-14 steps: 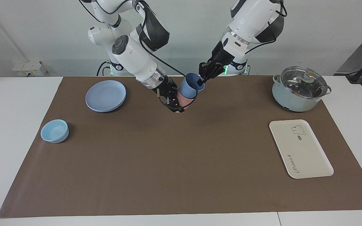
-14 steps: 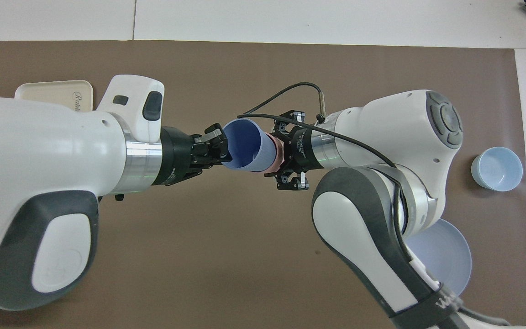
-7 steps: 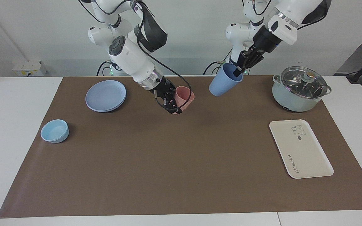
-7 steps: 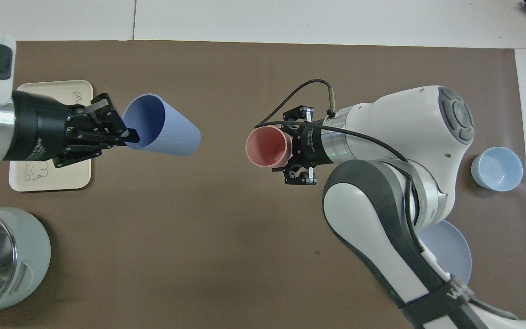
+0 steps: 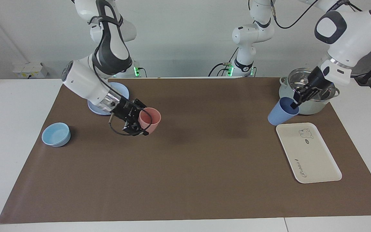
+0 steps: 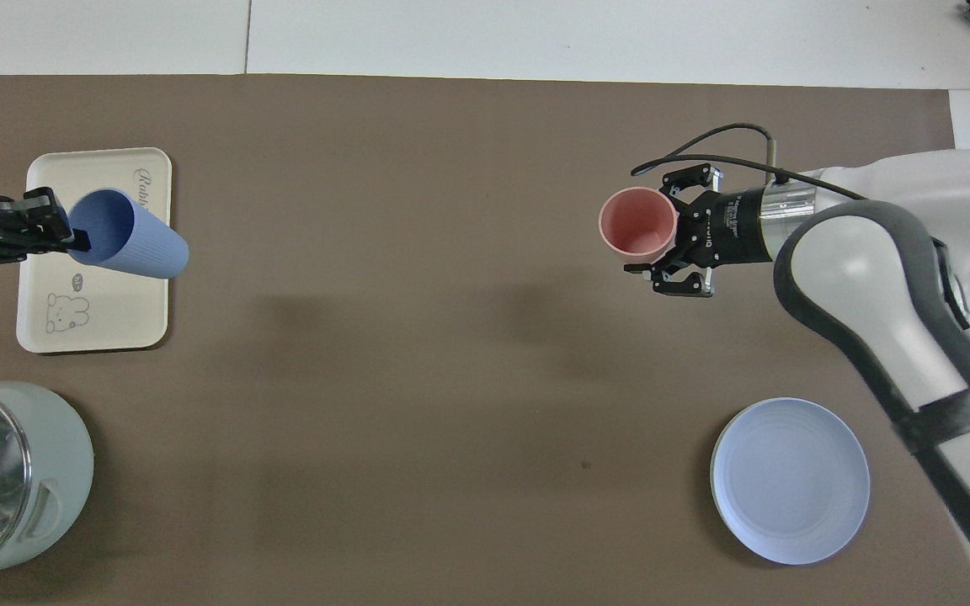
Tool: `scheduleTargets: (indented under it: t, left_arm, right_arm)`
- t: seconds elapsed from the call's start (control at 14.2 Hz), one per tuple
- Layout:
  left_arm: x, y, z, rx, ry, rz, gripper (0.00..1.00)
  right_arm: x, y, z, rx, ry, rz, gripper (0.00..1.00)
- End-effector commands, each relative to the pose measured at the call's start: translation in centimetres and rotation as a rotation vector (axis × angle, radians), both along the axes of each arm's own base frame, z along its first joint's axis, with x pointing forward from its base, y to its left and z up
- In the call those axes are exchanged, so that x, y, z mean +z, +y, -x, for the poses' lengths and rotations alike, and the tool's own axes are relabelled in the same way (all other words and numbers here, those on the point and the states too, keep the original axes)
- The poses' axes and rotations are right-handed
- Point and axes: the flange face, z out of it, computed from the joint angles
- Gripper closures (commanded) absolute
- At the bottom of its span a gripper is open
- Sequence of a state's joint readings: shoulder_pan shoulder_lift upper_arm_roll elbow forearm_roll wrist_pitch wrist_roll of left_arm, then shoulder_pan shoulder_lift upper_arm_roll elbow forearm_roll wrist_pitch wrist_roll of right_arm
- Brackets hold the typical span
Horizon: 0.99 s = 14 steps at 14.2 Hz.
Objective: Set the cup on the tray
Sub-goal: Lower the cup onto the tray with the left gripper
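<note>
Aloft, the left gripper [image 5: 296, 102] pinches the blue cup [image 5: 282, 111] by its rim, tilted over the tray [image 5: 308, 153]. Right gripper [image 5: 136, 121] clamps a pink cup [image 5: 150, 118].

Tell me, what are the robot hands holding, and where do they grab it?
The left gripper pinches the blue cup by its rim. The right gripper holds the pink cup by its side.

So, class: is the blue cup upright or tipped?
Tipped: the cup hangs slanted from the left gripper, which pinches its rim over the tray.
</note>
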<state>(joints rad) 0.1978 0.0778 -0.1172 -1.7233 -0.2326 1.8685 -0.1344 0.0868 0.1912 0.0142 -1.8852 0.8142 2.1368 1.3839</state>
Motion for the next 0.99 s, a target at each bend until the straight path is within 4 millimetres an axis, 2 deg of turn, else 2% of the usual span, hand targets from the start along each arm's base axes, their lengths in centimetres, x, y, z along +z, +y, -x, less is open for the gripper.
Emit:
scheduleTargets:
  t: [0.0, 0.07, 0.21, 0.35, 0.49, 0.56, 0.63, 0.7, 0.85, 0.92]
  left_arm:
    - [-5.2, 6.3, -3.0, -0.056, -0.049, -0.053, 1.00]
    - [-6.7, 7.6, -3.5, -0.080, -0.061, -0.061, 1.00]
    - [-9.9, 12.0, -3.2, -0.141, -0.069, -0.075, 1.00]
    - [-12.1, 12.5, -2.1, -0.174, -0.073, -0.086, 1.00]
    - [-14.9, 13.3, -1.6, -0.178, -0.112, -0.115, 1.00]
    - [-15.8, 14.3, -1.4, -0.182, -0.125, -0.126, 1.00]
    - [-15.6, 14.1, -1.7, -0.187, -0.129, -0.126, 0.93]
    - [-15.2, 14.0, -2.0, -0.190, -0.134, -0.126, 0.01]
    - [-12.8, 13.7, -2.5, -0.215, -0.116, -0.115, 0.00]
    - [-10.9, 12.7, -2.6, -0.244, -0.097, -0.112, 0.00]
  right_arm:
    - [-4.2, -6.2, -0.8, 0.011, -0.018, -0.073, 1.00]
    - [-5.8, -8.5, -0.9, 0.006, -0.004, -0.097, 1.00]
    - [-8.3, -12.8, -0.8, 0.004, -0.021, -0.182, 1.00]
    - [-10.8, -16.4, -0.9, 0.031, -0.033, -0.225, 1.00]
    - [-12.3, -18.1, -0.6, 0.044, -0.036, -0.242, 1.00]
    - [-13.7, -19.5, -0.6, 0.043, -0.022, -0.257, 1.00]
    - [-13.8, -20.4, -0.9, 0.064, -0.050, -0.250, 1.00]
    - [-14.2, -21.0, -0.8, 0.067, -0.046, -0.246, 1.00]
    - [-15.4, -21.9, -0.6, 0.094, -0.064, -0.241, 1.00]
    - [-15.8, -22.8, -0.4, 0.090, -0.070, -0.242, 1.00]
